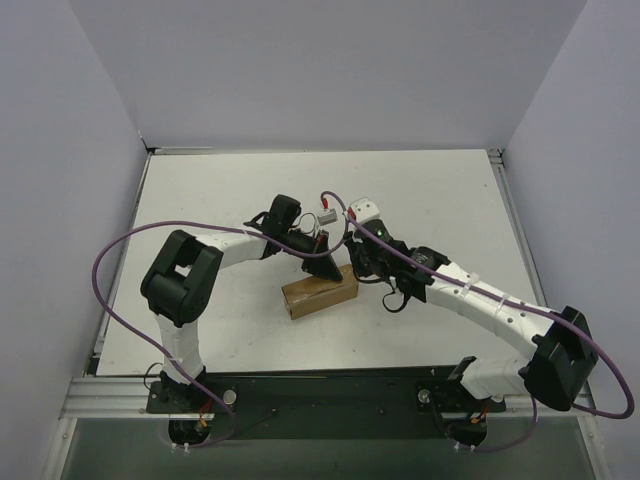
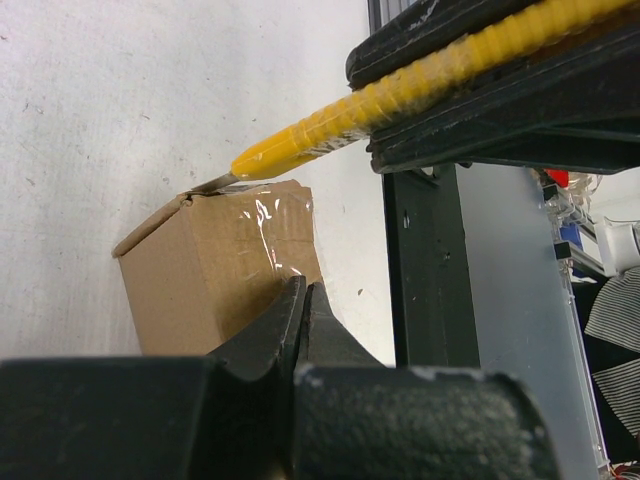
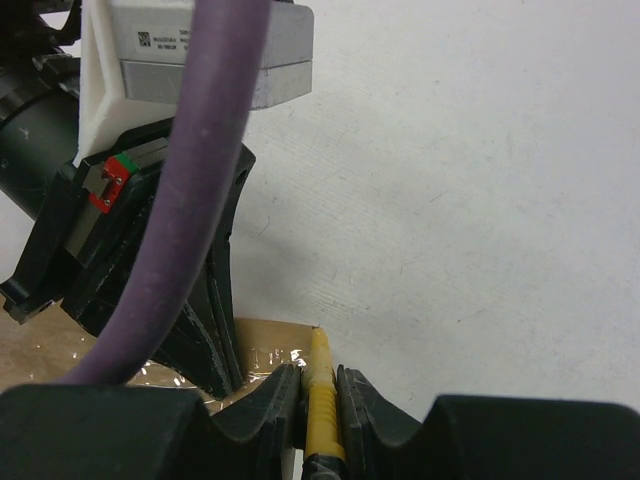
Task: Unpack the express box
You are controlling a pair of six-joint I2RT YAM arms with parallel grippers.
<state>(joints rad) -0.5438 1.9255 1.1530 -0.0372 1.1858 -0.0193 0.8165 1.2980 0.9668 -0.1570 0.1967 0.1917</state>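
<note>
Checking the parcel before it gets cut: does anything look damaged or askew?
The express box lies skewed to the table edges. Its clear tape is wrinkled, and its top corner shows a small gap at the knife tip. Nothing torn or spilled.

Bright, flat, even light all round
Only faint soft shadows on the white table [image 1: 430, 190]; the clear tape [image 2: 268, 235] on the express box [image 2: 200, 290] glares a bit, and the left gripper [image 2: 303, 295] sits blurry up close.

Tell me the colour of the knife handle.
Yellow; the knife handle shows best in the left wrist view.
</note>
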